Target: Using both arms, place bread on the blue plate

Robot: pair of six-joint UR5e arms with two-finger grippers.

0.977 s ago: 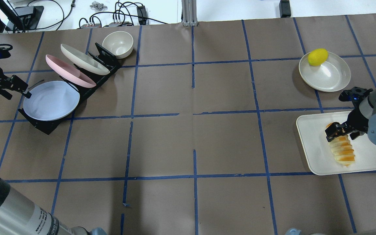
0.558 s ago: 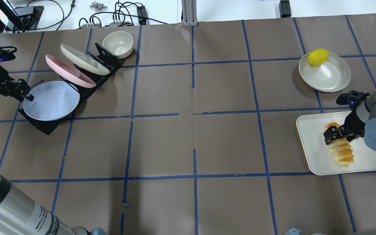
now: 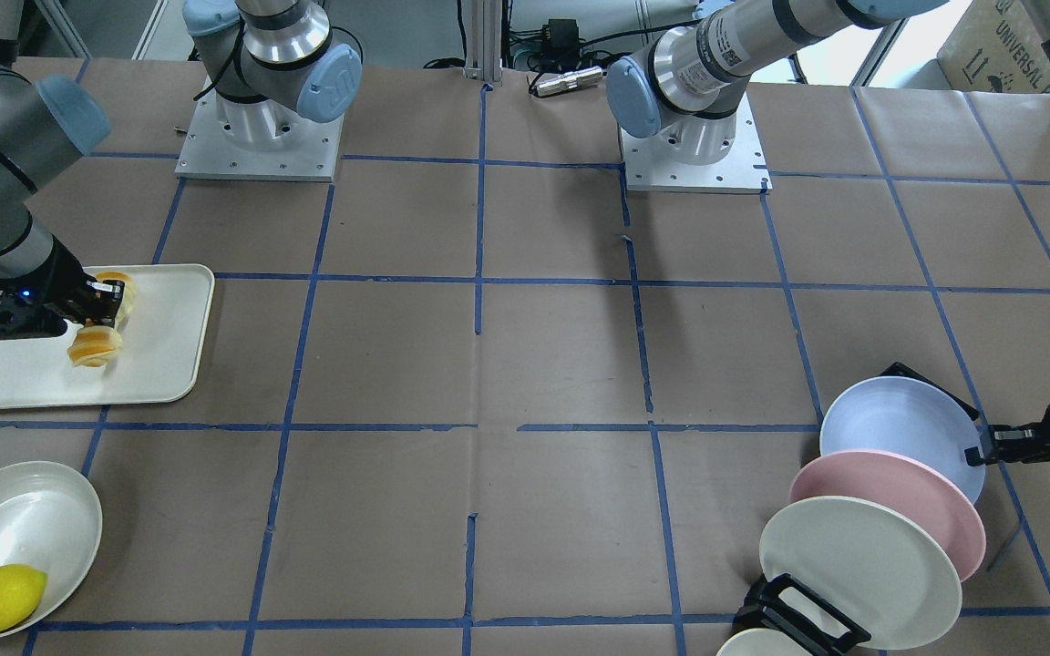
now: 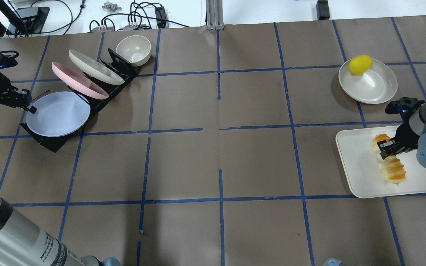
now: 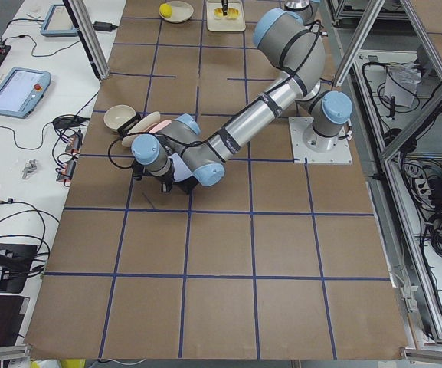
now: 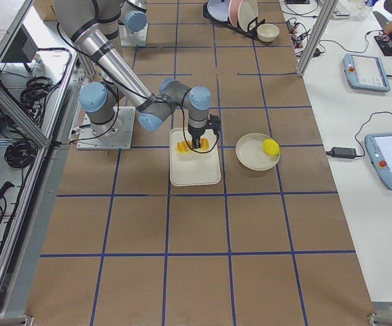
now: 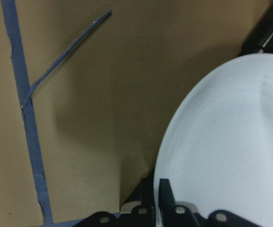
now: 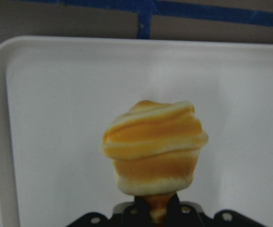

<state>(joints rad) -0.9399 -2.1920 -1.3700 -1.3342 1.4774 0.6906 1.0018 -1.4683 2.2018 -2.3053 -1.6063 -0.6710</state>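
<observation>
**Fig.** R gripper point(image 4: 386, 150) is closed across the width of the bread point(image 4: 393, 170). One end of the loaf pokes out to one side of the fingers and the longer part to the other, at the tray point(image 4: 353, 162); can't tell if it has lifted clear.

L gripper point(image 4: 28, 106) is at the near rim of the blue plate point(image 4: 59, 114), w/ one finger over the plate's face. Clamped or only straddling: can't tell. The plate leans in the rack point(image 4: 46, 142) straight ahead of L gripper, w/ the pink plate point(image 4: 76, 79) just beyond.

Risks:
- (a) The loaf is segmented, so a single narrow pinch may let it sag, swing or slip on the lift.
- (b) The thin rim grip may slide off, or the plate may snag the rack & nudge the pink plate.
</observation>
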